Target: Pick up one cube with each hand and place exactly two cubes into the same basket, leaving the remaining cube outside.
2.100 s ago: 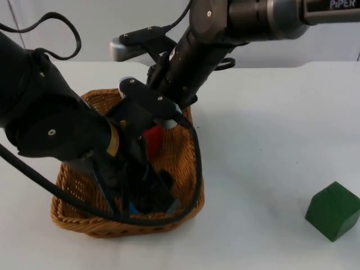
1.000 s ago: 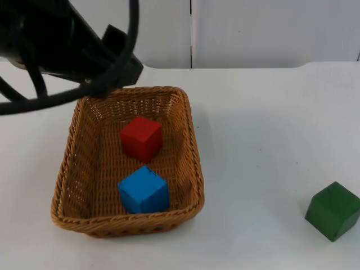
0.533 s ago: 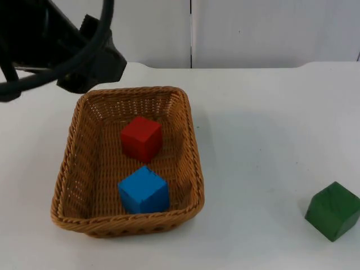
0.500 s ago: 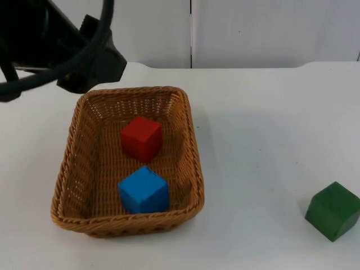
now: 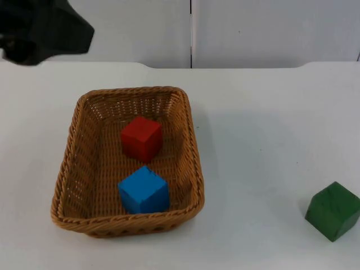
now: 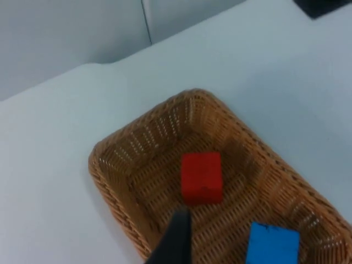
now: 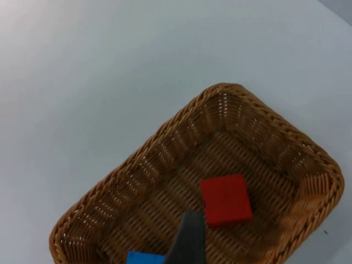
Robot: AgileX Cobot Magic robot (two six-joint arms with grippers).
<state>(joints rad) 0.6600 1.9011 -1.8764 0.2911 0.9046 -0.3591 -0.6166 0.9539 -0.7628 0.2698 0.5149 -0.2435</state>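
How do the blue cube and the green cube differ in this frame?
The blue cube lies inside the wicker basket, near its front wall; the green cube sits outside on the white table, far to the right. The blue cube has the red cube as a neighbour; the green cube stands alone. Both look alike in size and rest free of any claw.

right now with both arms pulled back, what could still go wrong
Little looks at risk. The red cube and blue cube sit inside the basket, the green cube outside. The blue cube lies close to the near wall, so bumping the basket might tip it out. Moving the green cube in would break the two-cube count.
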